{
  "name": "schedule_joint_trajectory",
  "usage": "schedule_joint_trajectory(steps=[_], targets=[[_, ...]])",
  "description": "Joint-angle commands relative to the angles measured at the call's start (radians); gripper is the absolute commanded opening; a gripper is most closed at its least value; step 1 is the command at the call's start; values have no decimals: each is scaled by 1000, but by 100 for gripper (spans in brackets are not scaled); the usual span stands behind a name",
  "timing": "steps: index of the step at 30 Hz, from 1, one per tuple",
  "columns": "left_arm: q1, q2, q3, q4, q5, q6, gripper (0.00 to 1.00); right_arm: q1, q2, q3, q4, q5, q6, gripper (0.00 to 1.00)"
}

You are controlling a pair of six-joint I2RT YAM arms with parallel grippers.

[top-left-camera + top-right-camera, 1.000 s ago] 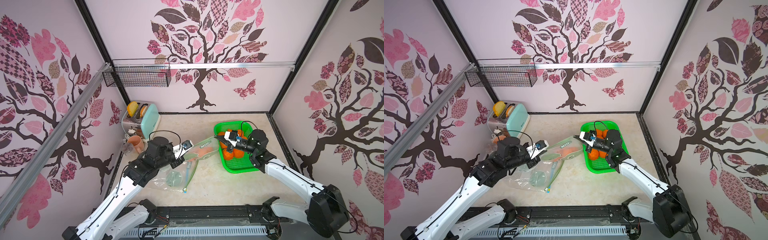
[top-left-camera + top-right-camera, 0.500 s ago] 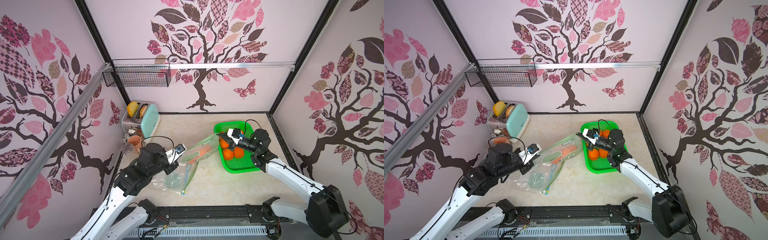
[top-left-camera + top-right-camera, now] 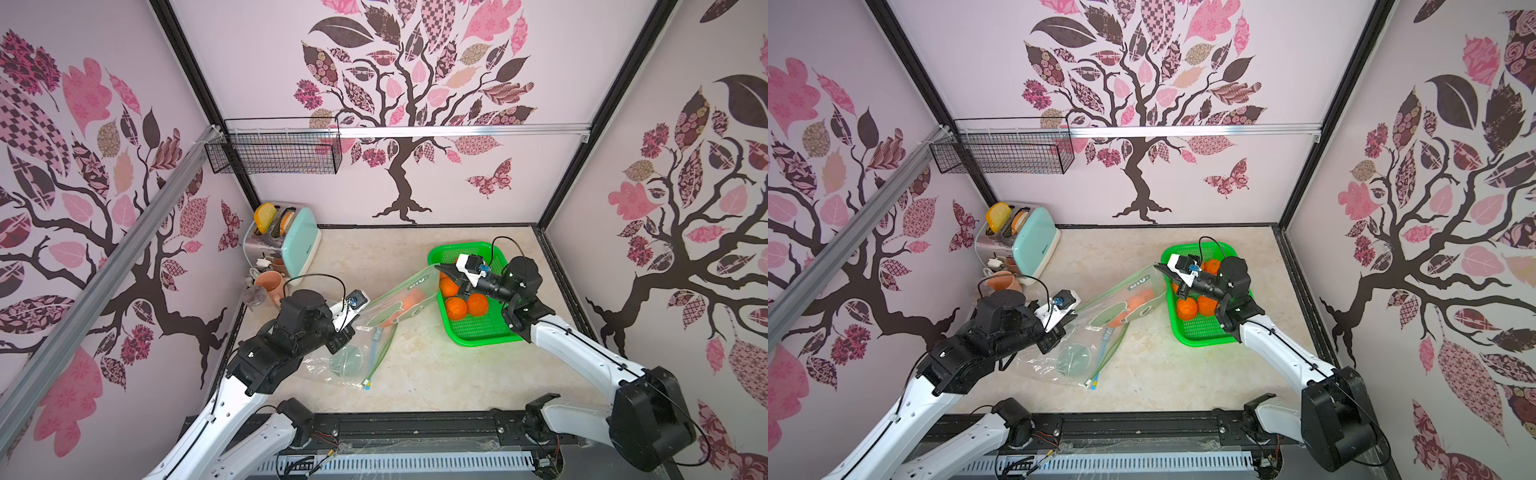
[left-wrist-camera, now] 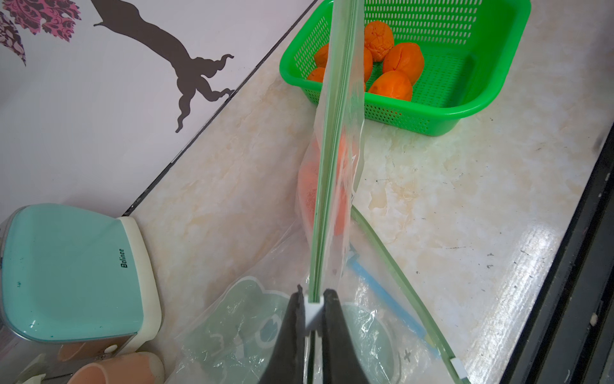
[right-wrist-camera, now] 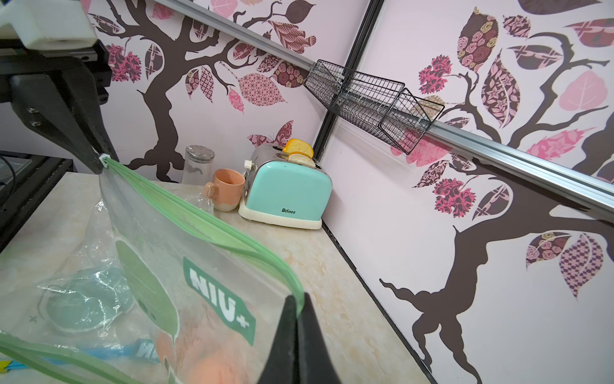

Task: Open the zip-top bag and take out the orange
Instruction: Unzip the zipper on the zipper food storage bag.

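Observation:
A clear zip-top bag [image 3: 395,305] [image 3: 1119,307] with green print hangs taut between both grippers, above the table. An orange [image 3: 411,300] [image 3: 1138,302] [image 4: 307,192] [image 5: 212,365] shows through its lower part. My left gripper [image 3: 355,325] [image 3: 1065,328] [image 4: 314,299] is shut on the white zip slider [image 4: 314,311] at the near-left end of the green zip strip. At the far end of the strip, beside the green basket [image 3: 478,338] [image 3: 1200,340] [image 4: 432,116], my right gripper [image 3: 439,268] [image 3: 1158,267] [image 5: 296,301] is shut on the bag's corner.
Several loose oranges [image 3: 467,305] lie in the green basket. A second, flat clear bag [image 3: 345,361] [image 4: 246,332] lies on the table under the held one. A mint toaster [image 3: 299,241], a peach cup [image 3: 270,286] and a glass [image 3: 254,295] stand at the back left.
My left gripper has drawn back toward the front left along the zip strip with the slider. The right gripper has held its corner almost still by the basket.

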Motion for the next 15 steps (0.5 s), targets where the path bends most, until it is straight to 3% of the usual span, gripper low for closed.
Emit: schedule_joint_trajectory(steps=[1,3,4,10,15], targets=[[13,2,3,-80,-8,-35,35,-43,7,11,66,26,20,0],[13,34,54,-71,42,-70,56,-43,10,7,67,-19,3,0],[13,55,82,-65,64,-84,61,-43,13,5,73,-42,-3,0],[13,162,283,42,256,-153,72,-42,27,-15,90,-114,-35,0],[14,338,441,68,270,-151,70,-39,26,-15,87,-135,-35,0]])
